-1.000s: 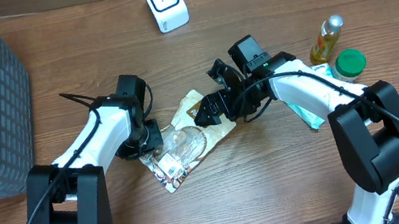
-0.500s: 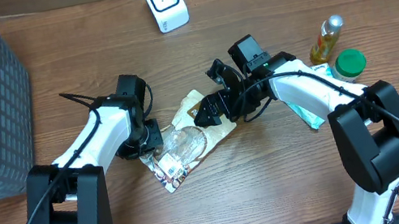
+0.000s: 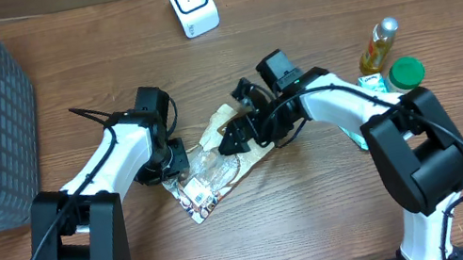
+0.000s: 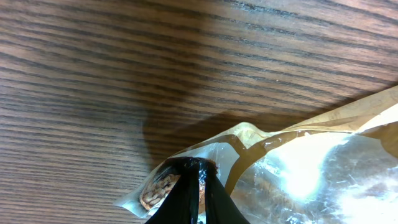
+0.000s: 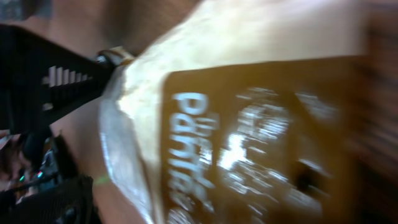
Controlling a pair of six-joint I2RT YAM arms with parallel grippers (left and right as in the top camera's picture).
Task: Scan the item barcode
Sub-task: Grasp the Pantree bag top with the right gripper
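Your left fingers (image 4: pixel 186 196) pinch the snack pouch (image 3: pixel 211 174) corner — right fingers (image 5: pixel 56 74) spread wide (at its other end).

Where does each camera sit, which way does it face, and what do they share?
Overhead: above the table, looking straight down; both arms show, left pincer and right pincer at the snack pouch.
Left wrist: low over the wood, looking along its shut fingers pinching the pouch's corner.
Right wrist: close above the pouch's printed face; one dark finger shows at left.
Shared: all three see the pouch.
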